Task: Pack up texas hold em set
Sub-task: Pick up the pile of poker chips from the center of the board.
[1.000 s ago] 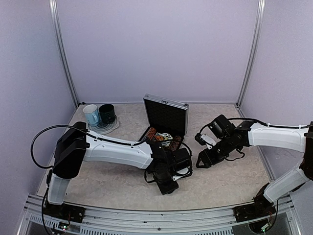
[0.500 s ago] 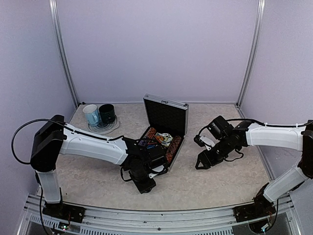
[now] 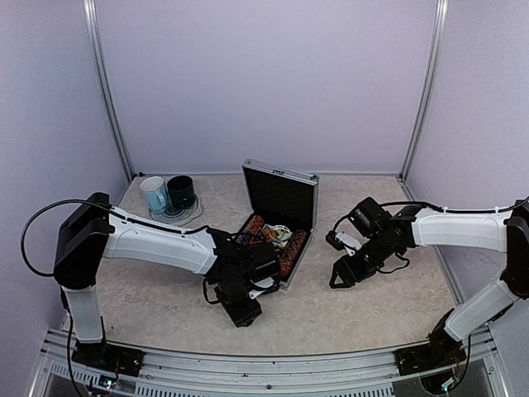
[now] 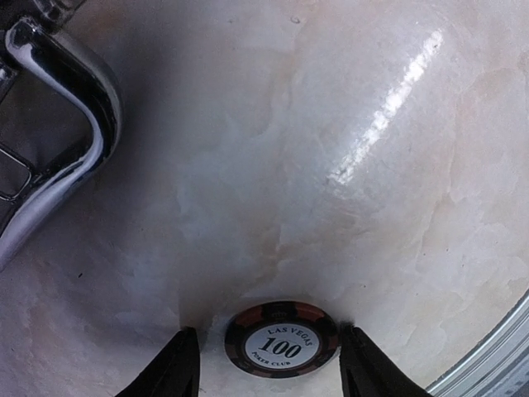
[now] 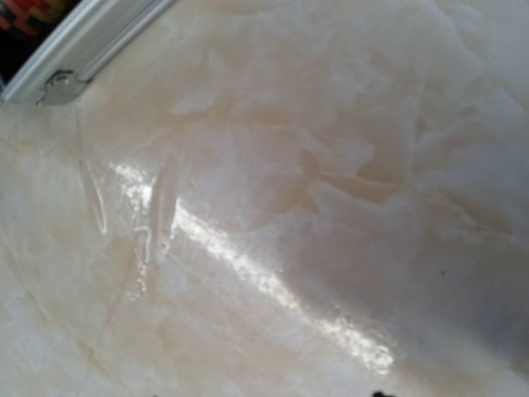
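Observation:
The texas hold em set's silver case (image 3: 279, 175) stands open mid-table, its lid upright, with striped chip rows (image 3: 293, 243) in the black base. A loose black-and-red "100" chip (image 4: 281, 339) lies flat on the table just in front of the case, whose chrome handle (image 4: 78, 124) shows at the left of the left wrist view. My left gripper (image 4: 270, 351) is open and straddles that chip, a gap on its left side only. My right gripper (image 3: 337, 279) hovers low to the right of the case, open over bare table. The case's rim (image 5: 83, 45) is at its upper left.
A light-blue mug (image 3: 154, 194) and a dark-green mug (image 3: 181, 191) stand on a plate (image 3: 178, 217) at the back left. The table's metal front rail (image 4: 488, 356) runs close to the right of the chip. Purple walls enclose the table.
My left arm swung left along the case's front, then settled in front of its near corner. The right arm has barely shifted.

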Controlling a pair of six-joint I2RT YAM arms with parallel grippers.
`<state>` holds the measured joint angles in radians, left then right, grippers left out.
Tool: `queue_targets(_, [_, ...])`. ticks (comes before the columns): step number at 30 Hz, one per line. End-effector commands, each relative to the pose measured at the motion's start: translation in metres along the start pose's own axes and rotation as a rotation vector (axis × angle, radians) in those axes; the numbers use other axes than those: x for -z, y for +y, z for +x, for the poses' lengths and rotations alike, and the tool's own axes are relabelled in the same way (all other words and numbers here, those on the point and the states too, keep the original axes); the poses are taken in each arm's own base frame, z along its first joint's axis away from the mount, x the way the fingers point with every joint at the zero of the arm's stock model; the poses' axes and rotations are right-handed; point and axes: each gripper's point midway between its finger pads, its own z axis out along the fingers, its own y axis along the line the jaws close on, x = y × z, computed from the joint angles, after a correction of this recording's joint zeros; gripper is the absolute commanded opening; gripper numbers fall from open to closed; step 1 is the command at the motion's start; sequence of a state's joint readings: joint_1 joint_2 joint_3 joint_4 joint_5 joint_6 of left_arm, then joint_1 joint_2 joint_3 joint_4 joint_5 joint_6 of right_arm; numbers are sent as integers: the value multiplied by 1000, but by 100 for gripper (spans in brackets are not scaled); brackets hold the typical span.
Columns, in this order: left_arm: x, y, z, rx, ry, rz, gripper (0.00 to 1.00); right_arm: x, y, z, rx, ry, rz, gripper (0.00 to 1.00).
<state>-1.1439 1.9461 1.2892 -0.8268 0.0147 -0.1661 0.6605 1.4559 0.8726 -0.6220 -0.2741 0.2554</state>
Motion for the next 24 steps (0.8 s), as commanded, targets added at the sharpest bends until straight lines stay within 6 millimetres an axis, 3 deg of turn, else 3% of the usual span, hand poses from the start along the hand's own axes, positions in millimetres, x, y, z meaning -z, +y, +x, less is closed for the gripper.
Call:
queue_targets(1, [-23, 3, 29, -2, 148, 4, 54, 6, 1, -11, 11, -29, -4, 55])
queue_targets(11, [-32, 0, 35, -13, 181, -34, 40, 7, 1, -12, 16, -33, -3, 54])
queue_targets(24, [-5, 8, 3, -1, 46, -78, 39, 8, 3, -15, 17, -36, -8, 54])
